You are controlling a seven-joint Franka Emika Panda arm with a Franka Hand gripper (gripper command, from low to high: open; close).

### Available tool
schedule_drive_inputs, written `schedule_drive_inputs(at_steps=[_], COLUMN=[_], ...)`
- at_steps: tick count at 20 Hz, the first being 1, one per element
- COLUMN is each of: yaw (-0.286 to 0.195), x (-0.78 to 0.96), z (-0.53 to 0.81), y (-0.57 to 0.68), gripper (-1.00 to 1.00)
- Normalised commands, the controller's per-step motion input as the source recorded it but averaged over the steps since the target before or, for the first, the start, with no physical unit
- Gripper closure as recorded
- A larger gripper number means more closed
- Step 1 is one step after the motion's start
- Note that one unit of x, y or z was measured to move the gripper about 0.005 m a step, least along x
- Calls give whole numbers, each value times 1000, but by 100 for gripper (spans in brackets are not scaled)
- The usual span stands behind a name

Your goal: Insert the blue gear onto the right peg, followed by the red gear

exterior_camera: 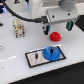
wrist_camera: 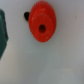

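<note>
- While the claw (exterior_camera: 56,29) hung above the white table (exterior_camera: 15,55), its fingers stood spread and held nothing.
- The bright red round plastic gear (exterior_camera: 55,36) (wrist_camera: 42,21) lay on the table directly under it.
- The bright blue flat plastic gear (exterior_camera: 50,53) sat on the grey black-bordered plate (exterior_camera: 35,58), toward the exterior view's right.

The arm reaches in over the far edge of the desk, its pale wrist housing pointed straight down. The end effector (exterior_camera: 59,31) hangs above the desk, its two dark fingers (exterior_camera: 47,28) spread apart, gripping nothing.
</note>
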Motion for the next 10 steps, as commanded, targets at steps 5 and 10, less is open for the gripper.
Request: schedule_drive_inputs(at_steps=[5,10], yaw=[0,0], x=[-186,-182], z=[-401,-418], y=[159,71], gripper=[-100,-100])
